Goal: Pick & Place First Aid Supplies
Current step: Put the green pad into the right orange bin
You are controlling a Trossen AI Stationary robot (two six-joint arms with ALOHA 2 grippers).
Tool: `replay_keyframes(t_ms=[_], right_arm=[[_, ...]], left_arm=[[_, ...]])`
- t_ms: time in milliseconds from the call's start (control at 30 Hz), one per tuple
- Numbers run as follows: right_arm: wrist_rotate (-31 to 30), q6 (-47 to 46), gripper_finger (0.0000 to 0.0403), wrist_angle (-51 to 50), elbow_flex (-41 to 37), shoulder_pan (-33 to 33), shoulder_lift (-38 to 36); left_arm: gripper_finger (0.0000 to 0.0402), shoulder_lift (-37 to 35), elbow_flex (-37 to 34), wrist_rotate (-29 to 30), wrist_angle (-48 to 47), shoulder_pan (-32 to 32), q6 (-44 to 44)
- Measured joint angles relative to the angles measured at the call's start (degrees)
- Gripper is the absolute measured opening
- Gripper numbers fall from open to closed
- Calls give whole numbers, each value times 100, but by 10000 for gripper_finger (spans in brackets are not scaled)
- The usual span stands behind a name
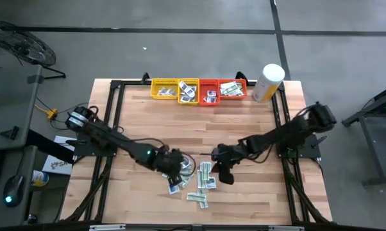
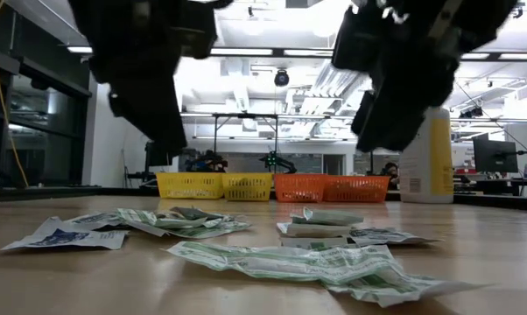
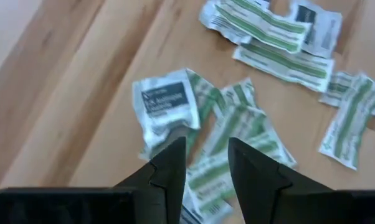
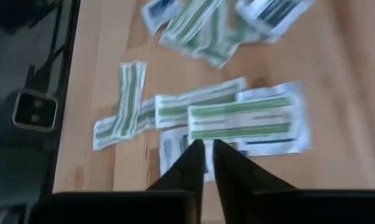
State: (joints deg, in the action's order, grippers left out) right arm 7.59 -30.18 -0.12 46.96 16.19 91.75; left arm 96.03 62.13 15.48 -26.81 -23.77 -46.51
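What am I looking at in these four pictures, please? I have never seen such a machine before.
It is a robot with two dark arms at a wooden table. One picture looks down from above, one looks level across the table top, and two come from cameras on the arms' wrists.

Small paper packets lie in a loose pile at the front. Yellow and red trays and a white canister stand at the back.

The left gripper hangs open just above the packets. The right gripper is nearly closed over a green-striped packet. Neither seems to hold anything.
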Motion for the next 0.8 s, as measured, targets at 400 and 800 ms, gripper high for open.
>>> replay_keyframes(t_ms=[400, 800], right_arm=[[-397, 781, 160, 451, 544, -42, 1090], [-1024, 1750, 146, 247, 562, -122, 1101]], left_arm=[[119, 0, 0, 312, -414, -486, -763], [119, 0, 2, 333, -474, -476, -801]])
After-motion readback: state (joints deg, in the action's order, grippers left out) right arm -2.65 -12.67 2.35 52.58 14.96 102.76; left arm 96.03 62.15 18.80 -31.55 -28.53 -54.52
